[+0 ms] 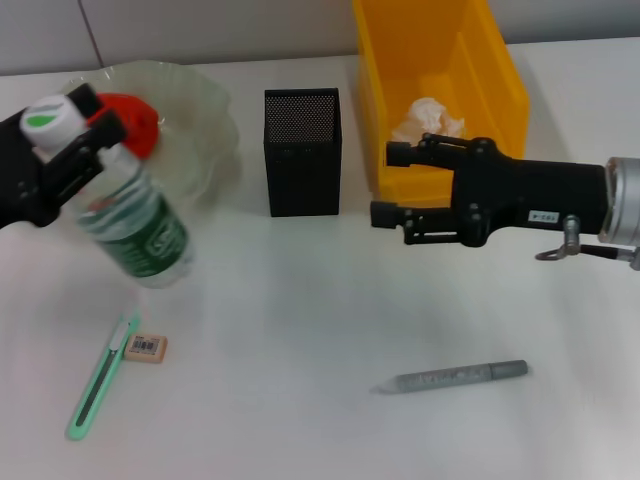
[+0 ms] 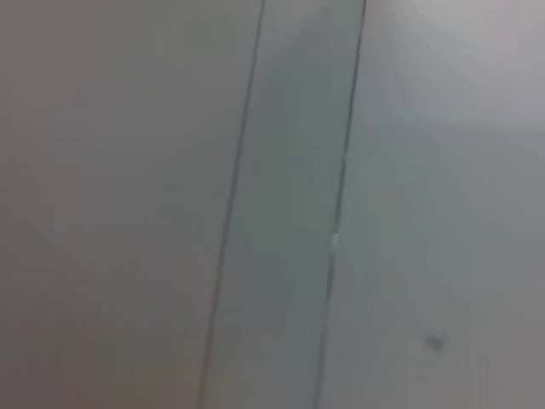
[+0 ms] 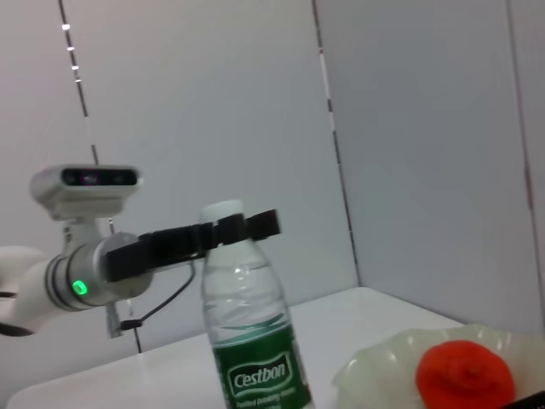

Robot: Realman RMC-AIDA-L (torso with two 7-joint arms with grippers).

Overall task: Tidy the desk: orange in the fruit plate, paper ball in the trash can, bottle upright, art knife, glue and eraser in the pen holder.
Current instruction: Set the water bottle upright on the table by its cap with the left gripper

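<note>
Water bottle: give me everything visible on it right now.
The water bottle is clear plastic with a white cap and a green label reading Cestbon. It looks capped, and it stands about upright in the right wrist view. The left gripper clamps its neck just under the cap; whether its base touches the table cannot be told. It sits at the robot's left, in front of the glass fruit plate that holds the orange. Nothing else touches it.

Head downward; wrists sideways, wallward
</note>
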